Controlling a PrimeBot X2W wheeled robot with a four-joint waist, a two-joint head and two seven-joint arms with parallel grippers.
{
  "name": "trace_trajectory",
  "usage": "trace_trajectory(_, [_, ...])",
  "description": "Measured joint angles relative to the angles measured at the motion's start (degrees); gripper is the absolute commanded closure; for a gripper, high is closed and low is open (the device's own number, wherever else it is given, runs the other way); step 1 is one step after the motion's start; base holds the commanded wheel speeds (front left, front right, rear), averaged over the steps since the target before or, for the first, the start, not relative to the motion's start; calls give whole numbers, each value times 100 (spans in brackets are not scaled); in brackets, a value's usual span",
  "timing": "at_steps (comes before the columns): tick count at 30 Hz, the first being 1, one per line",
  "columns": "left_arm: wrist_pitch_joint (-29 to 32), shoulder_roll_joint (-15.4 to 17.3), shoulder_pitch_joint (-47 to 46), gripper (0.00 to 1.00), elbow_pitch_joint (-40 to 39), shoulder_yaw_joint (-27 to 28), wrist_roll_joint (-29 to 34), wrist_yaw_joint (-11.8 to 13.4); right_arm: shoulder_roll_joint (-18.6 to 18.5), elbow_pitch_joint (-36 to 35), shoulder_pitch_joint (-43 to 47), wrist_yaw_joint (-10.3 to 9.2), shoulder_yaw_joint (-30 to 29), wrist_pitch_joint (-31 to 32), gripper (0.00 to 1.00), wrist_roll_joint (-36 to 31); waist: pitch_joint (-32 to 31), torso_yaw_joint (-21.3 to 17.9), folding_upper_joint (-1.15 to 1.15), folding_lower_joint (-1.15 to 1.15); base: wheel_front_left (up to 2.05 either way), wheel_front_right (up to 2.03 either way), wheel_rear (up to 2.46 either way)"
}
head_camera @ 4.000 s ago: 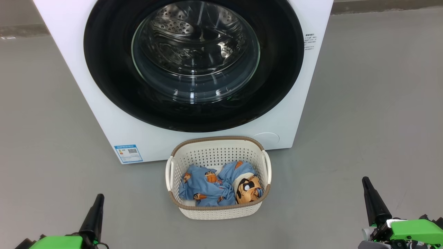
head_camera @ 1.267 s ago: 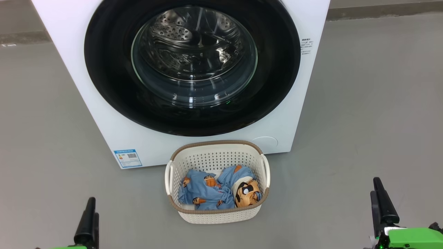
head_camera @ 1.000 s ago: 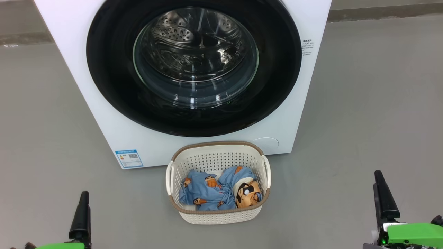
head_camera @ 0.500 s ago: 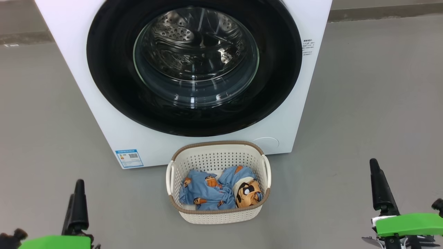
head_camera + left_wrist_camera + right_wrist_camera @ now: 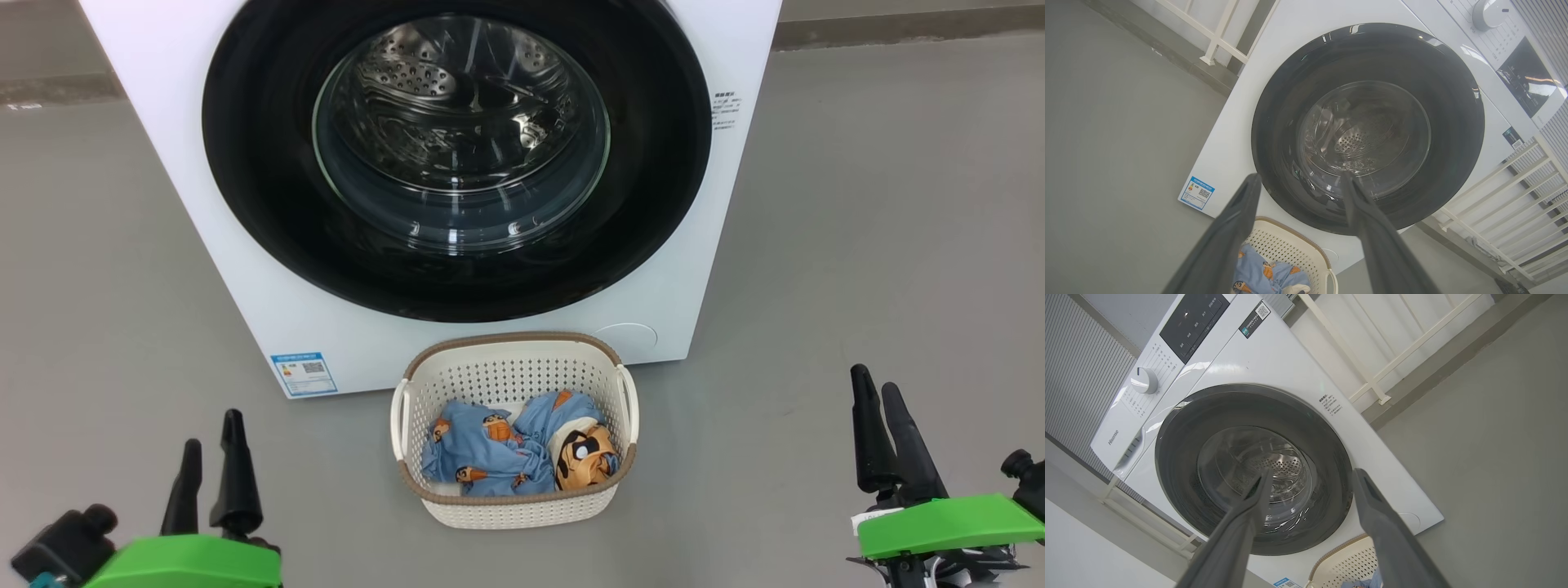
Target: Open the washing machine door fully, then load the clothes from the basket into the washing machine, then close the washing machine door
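Nearest, at the bottom corners: left gripper (image 5: 212, 433) and right gripper (image 5: 873, 382), long dark pointy fingers spread wide, holding nothing, above smooth grey floor (image 5: 857, 245). Between them, farther on: small cream plastic basket (image 5: 506, 513) dotted with holes, brown woven-look rim, soft crumpled blue cartoon clothes (image 5: 490, 453) inside. Just behind: big white boxy washing machine (image 5: 269, 310), round door (image 5: 261, 204) shut, shiny black rim, bulging clear glass.

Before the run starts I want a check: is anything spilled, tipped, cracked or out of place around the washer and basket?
Nothing stands out. The washing machine door looks shut and undamaged, and the basket stands upright in front of it, the clothes all inside, none on the floor.
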Motion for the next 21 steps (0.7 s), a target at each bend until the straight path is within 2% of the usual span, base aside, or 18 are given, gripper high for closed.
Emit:
trace_trajectory(9, [-149,24,8,0,-13,-358,1424,387,-4,-9,-31,0,23,-157,0,-1071,-15,17,0,0,0,0,0])
trace_trajectory(12, [-200,25,16,0,-11,-455,1660,505,-8,0,-103,0,34,-209,0,-1391,-26,25,0,0,0,0,0])
trace_trajectory(21, [-352,73,92,0,121,-661,2398,479,-22,79,-112,0,132,-354,0,-2242,-63,29,0,0,0,0,0])
